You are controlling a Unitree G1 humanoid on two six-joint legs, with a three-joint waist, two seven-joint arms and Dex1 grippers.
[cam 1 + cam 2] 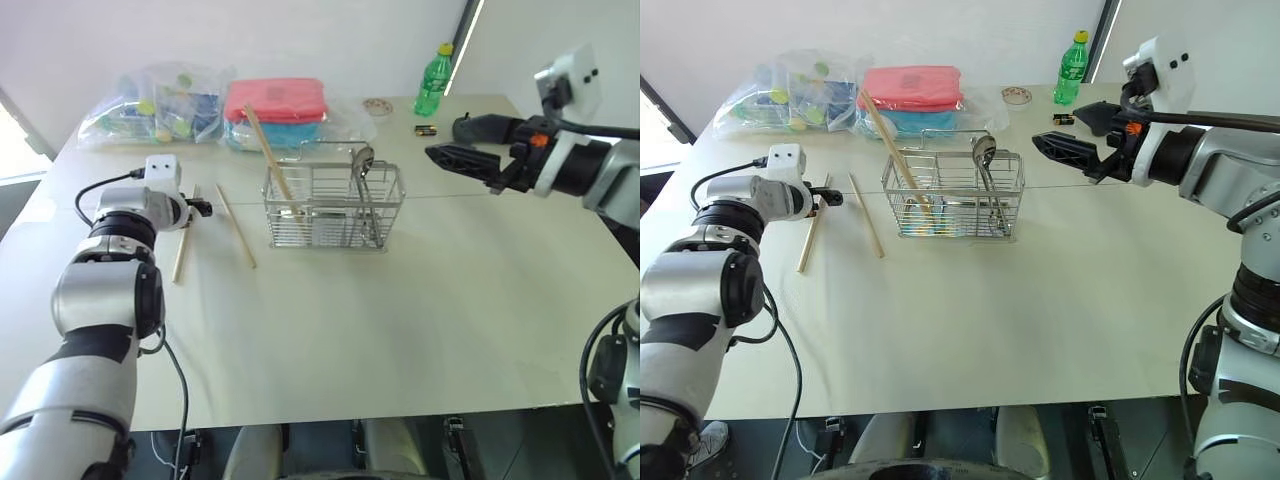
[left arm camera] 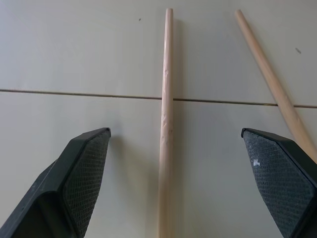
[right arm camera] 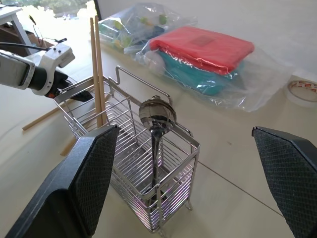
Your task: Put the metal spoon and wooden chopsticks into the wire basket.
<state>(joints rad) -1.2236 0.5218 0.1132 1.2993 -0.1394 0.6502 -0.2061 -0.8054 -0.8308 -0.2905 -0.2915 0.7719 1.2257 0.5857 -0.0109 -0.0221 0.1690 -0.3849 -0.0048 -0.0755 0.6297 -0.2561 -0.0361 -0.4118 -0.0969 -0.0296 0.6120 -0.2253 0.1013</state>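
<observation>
Spoon [image 1: 362, 160] already in basket [image 1: 333, 212]; my left gripper [image 2: 173, 163], fingers spread, straddles a chopstick [image 2: 166, 124]; next, I close and lift.

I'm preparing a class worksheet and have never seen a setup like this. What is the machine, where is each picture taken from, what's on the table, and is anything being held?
It is a humanoid robot with two arms. Two pictures come from cameras on its head, looking down over the table; the other two come from a camera on each wrist.

On the table stands a wire basket already holding the metal spoon and two wooden chopsticks. Two more chopsticks lie on the table beside it. Behind are plastic bags and a green bottle.

Nothing is held. The left hand is open over one loose chopstick; the right hand is open in the air beside the basket.
</observation>
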